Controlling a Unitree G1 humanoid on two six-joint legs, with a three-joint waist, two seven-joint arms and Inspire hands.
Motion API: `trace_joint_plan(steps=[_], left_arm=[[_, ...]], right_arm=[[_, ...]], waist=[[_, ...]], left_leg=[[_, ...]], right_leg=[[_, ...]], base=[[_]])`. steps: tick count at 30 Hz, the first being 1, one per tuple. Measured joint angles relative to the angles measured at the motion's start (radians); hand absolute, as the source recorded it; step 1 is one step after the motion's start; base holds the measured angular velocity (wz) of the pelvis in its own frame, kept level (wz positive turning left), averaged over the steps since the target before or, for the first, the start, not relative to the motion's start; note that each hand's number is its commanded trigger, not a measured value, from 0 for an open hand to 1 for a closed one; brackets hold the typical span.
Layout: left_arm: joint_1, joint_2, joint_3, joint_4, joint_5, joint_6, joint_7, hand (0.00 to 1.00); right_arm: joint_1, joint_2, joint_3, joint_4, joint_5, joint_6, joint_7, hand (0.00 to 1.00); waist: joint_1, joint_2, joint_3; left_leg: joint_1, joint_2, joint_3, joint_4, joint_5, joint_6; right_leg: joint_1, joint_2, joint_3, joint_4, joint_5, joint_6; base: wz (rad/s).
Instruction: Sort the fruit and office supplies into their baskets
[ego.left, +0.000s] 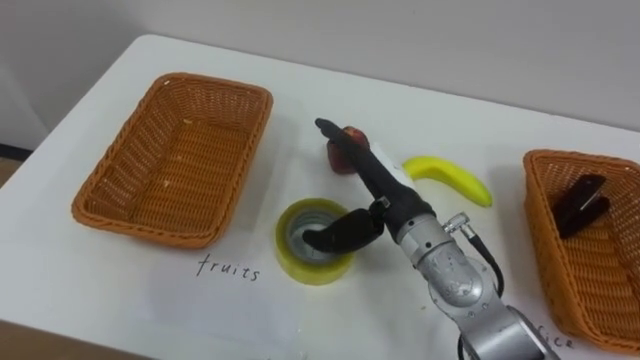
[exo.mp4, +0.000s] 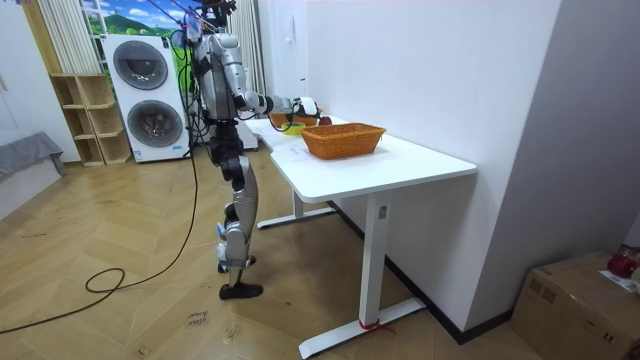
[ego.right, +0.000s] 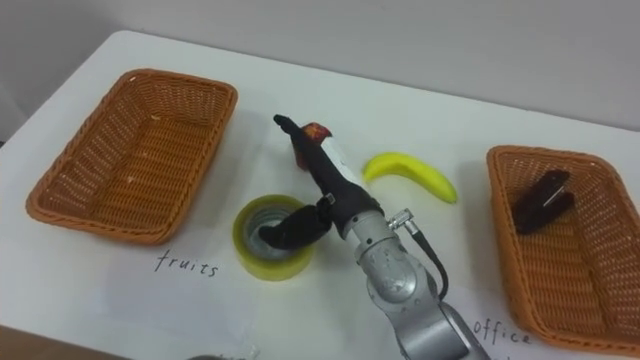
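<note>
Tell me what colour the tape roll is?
Yellow; the tape roll shows best in the left eye view.

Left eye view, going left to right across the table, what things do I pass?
Empty wicker basket → yellow tape roll → banana → second wicker basket, with a dark clip lying in it.

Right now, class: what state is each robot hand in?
Right robot hand: open, fingers straight, thumb dipping into the yellow tape roll.
Left robot hand: cannot be told.
</note>
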Motion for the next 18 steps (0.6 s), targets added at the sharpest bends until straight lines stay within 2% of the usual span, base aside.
trace_joint_plan(steps=[4, 7, 8, 13, 18], left_arm=[[0.001, 0.000, 0.001, -0.003, 0.003, 0.002, 0.001, 0.00], [0.000, 0.001, 0.002, -0.002, 0.001, 0.007, 0.001, 0.00], [-0.001, 0.003, 0.002, -0.002, 0.000, 0.008, 0.000, 0.00], [-0.002, 0.017, 0.002, 0.011, -0.002, 0.008, -0.019, 0.00], [-0.010, 0.025, 0.002, 0.019, -0.002, 0.008, -0.039, 0.00]], right_arm=[[0.000, -0.007, 0.001, 0.000, -0.031, 0.001, 0.023, 0.00], [0.001, -0.008, 0.002, 0.000, -0.060, 0.004, 0.052, 0.00], [0.001, -0.011, 0.004, 0.001, -0.069, 0.008, 0.063, 0.00], [0.001, -0.031, 0.003, 0.010, -0.074, 0.022, 0.095, 0.00], [0.001, -0.033, -0.004, 0.026, -0.075, 0.022, 0.123, 0.00]], waist=[[-0.001, 0.002, -0.0018], [-0.002, 0.002, -0.0074], [-0.002, 0.004, -0.0063], [-0.004, -0.003, -0.0104], [-0.006, -0.024, -0.0026]], left_leg=[[0.001, -0.001, -0.002, 0.001, 0.000, 0.000], [0.004, -0.001, -0.002, 0.001, 0.001, 0.001], [0.006, -0.002, -0.003, 0.001, 0.002, 0.001], [0.007, -0.002, -0.012, 0.002, 0.004, 0.001], [0.006, -0.001, -0.017, 0.001, 0.003, 0.000]], right_leg=[[0.000, 0.000, 0.000, 0.000, 0.000, 0.000], [0.002, -0.001, 0.002, 0.000, 0.000, 0.000], [0.004, -0.001, 0.002, 0.000, 0.000, 0.000], [0.009, -0.003, -0.001, -0.001, 0.000, 0.000], [0.013, -0.001, -0.002, 0.000, 0.000, 0.000]], base=[[0.00], [0.00], [0.00], [0.01], [0.01]])
